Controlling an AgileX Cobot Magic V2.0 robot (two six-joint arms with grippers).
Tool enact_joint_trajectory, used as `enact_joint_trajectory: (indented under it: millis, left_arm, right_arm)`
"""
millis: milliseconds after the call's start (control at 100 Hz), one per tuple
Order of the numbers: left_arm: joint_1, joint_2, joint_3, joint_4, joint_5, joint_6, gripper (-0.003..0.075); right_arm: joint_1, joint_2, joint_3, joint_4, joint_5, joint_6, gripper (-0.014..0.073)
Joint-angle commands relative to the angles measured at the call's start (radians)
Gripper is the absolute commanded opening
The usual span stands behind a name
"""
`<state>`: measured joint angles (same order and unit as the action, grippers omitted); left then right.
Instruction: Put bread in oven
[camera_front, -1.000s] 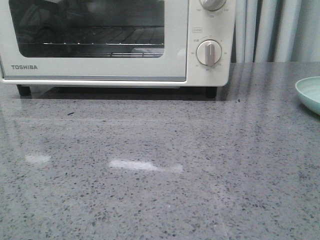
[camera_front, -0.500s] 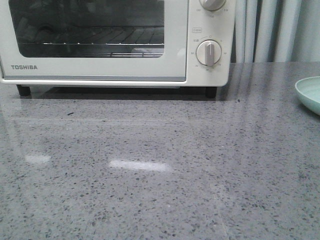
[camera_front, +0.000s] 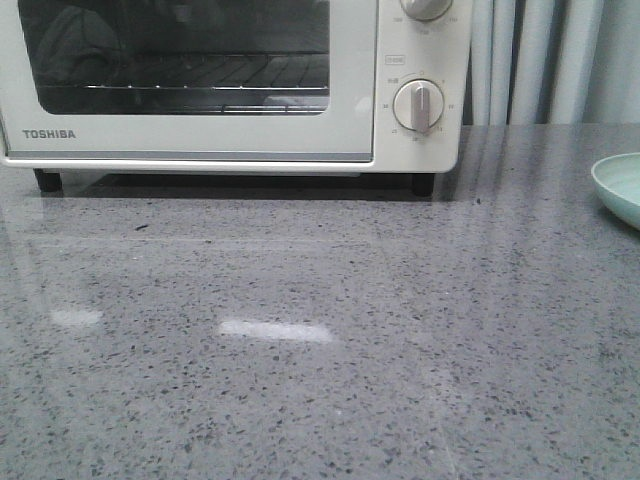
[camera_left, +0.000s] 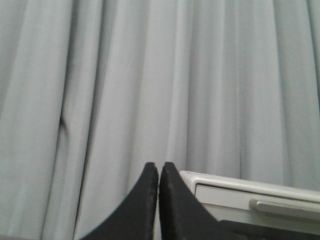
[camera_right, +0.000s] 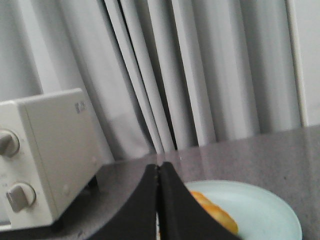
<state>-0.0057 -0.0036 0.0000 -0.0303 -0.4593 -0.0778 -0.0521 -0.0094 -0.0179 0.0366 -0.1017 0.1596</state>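
The white Toshiba oven (camera_front: 200, 130) stands at the back left of the grey table with its glass door closed; it also shows in the right wrist view (camera_right: 45, 150) and its top corner in the left wrist view (camera_left: 250, 192). The golden-orange bread (camera_right: 216, 212) lies on a pale green plate (camera_right: 265, 210), partly hidden behind my right gripper (camera_right: 159, 167), which is shut and empty, raised in front of the plate. My left gripper (camera_left: 158, 166) is shut and empty, raised beside the oven's top, facing the curtain. Neither gripper shows in the front view.
The plate's rim (camera_front: 618, 185) shows at the right edge of the front view. A pale curtain (camera_front: 540, 60) hangs behind the table. The oven has two round dials (camera_front: 418, 105) on its right side and black feet.
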Motion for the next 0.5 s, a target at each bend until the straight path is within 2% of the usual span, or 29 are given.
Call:
enact_joint_trajectory:
  millis: [0, 110, 180, 260, 380, 490]
  left_arm:
    - [0.002, 0.013, -0.011, -0.066, -0.058, -0.025, -0.0022]
    - [0.000, 0.046, -0.081, -0.042, 0.050, -0.161, -0.0021]
    - [-0.007, 0.082, -0.122, 0.060, 0.077, -0.240, -0.0021]
    - [-0.025, 0.128, -0.165, 0.213, 0.050, -0.260, -0.0021]
    - [-0.066, 0.200, -0.243, 0.263, 0.033, -0.324, -0.0021]
    - [-0.117, 0.280, -0.326, 0.325, 0.072, -0.337, -0.0021]
  right_arm:
    - [-0.006, -0.001, -0.091, 0.003, 0.067, 0.001, -0.0068]
    - [-0.006, 0.059, -0.224, 0.003, 0.293, 0.001, -0.0068]
    - [-0.006, 0.123, -0.301, 0.003, 0.382, -0.001, -0.0068]
    - [-0.006, 0.197, -0.377, 0.003, 0.423, -0.002, -0.0068]
    - [-0.006, 0.303, -0.477, 0.003, 0.418, -0.008, -0.0068]
    - [-0.006, 0.401, -0.574, 0.003, 0.497, -0.008, -0.0068]
